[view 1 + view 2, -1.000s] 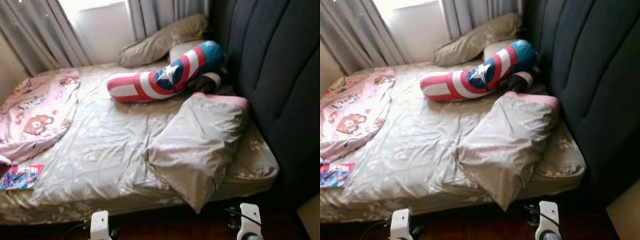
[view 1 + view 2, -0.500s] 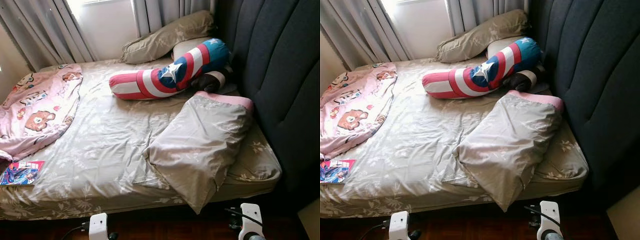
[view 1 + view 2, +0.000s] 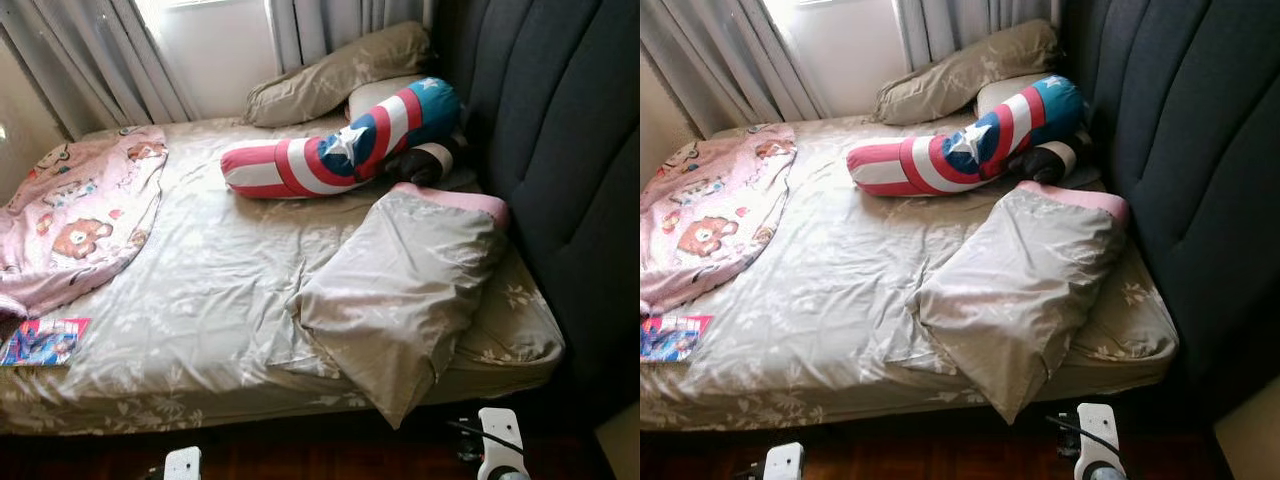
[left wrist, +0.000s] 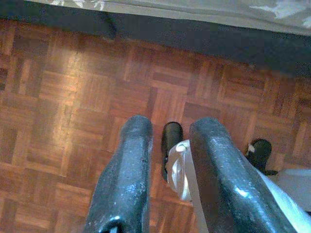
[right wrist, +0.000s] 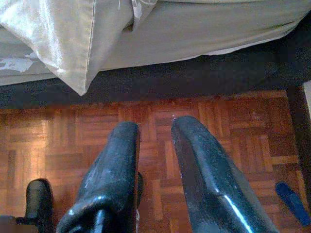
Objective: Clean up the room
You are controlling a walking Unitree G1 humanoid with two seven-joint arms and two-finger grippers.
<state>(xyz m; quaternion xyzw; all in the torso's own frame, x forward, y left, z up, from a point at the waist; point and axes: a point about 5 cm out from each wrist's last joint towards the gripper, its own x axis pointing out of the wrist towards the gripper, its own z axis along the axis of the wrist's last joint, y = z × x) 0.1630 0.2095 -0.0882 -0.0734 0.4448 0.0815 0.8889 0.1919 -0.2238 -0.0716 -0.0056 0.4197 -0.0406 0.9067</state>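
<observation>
Unmade bed (image 3: 200, 300) with a dark upholstered headboard (image 3: 560, 150), seen from its side over a parquet floor (image 4: 58, 97).

Near the headboard end, a beige pillow (image 3: 400, 290) with a pink edge lies skewed, one corner hanging over the bed's near edge. Behind it a red, white and blue star-patterned bolster (image 3: 340, 150) rests across the mattress, with another beige pillow (image 3: 335, 75) against the curtains (image 3: 90, 60) at the far edge. A pink cartoon-print blanket (image 3: 70, 220) is bunched at the foot end, and a colourful booklet (image 3: 40, 342) lies by the near edge there. Both arms hang low above the floor: the left gripper (image 4: 167, 141) and the right gripper (image 5: 153, 141) each have fingers slightly parted, holding nothing.
</observation>
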